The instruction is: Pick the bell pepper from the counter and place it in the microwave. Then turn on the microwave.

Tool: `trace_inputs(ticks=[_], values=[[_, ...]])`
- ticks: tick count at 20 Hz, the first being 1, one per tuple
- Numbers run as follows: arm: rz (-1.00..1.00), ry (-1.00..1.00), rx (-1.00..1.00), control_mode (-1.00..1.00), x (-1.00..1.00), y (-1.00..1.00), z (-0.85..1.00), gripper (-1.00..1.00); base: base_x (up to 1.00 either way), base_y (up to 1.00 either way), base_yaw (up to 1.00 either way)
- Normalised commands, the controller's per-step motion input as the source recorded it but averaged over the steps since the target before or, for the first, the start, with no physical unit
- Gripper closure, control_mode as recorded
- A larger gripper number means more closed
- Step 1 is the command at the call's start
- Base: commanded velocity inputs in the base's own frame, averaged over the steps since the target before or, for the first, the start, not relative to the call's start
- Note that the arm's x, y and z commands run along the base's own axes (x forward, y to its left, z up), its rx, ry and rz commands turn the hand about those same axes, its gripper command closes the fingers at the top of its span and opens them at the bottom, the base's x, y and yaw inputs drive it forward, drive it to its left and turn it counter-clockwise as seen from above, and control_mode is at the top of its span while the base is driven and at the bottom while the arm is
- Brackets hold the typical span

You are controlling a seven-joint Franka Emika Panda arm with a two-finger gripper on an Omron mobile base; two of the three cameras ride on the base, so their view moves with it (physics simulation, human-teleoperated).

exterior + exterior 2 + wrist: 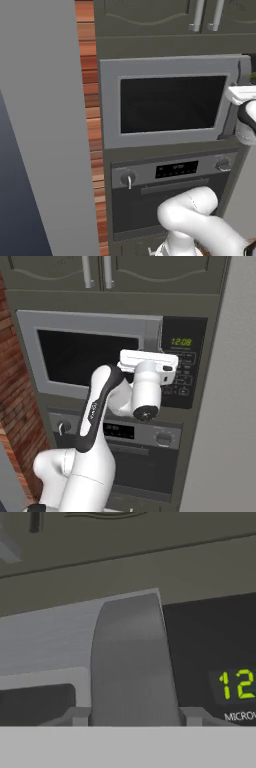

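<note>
From the left base view we see the microwave (170,102) built into the dark cabinet wall, its door shut and its dark glass window facing us. Directly below the microwave sits a knobbed oven (172,192) with a small black display. To the left of the microwave runs a strip of red brick wall (92,125). Above the microwave hang two silver cabinet handles (207,15). The robot's white hand reaches the microwave's right edge, by the door handle (243,95); we cannot see the fingers there.

From the right base view we see the arm rising in front of the oven and bending up to the microwave. The gripper (149,357) is level with the window's right end, pointing into the wall just left of the black keypad panel (183,363), where green digits glow. The white hand body hides the fingertips, so we cannot tell whether the jaws are spread or closed on anything. The bell pepper is nowhere on show in front of the shut door; we cannot tell where it lies.

From the hand view we see the microwave's grey vertical door handle (132,672) very close, with the keypad panel and its green digits just to its right and the silver door frame to its left.
</note>
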Motion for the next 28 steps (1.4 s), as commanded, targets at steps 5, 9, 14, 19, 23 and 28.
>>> trace_inputs(ticks=[5, 9, 14, 19, 23, 28], values=[[0.00, 0.00, 0.00, -1.00, -0.79, 0.27, 0.00, 1.00, 0.00, 0.00, 0.00], [-0.01, 0.00, -0.01, -1.00, -0.72, 0.33, 0.00, 1.00, 0.00, 0.00, 0.00], [-0.02, 0.00, -0.02, -1.00, -0.67, 0.39, 0.00, 1.00, 0.00, 0.00, 0.00], [-0.04, 0.00, -0.01, -1.00, -0.55, 0.42, 0.00, 1.00, 0.00, 0.00, 0.00], [-0.05, 0.00, -0.01, -1.00, -0.50, 0.45, 0.00, 1.00, 0.00, 0.00, 0.00], [-0.07, 0.00, -0.01, -1.00, -0.48, 0.47, 0.00, 1.00, 0.00, 0.00, 0.00]])
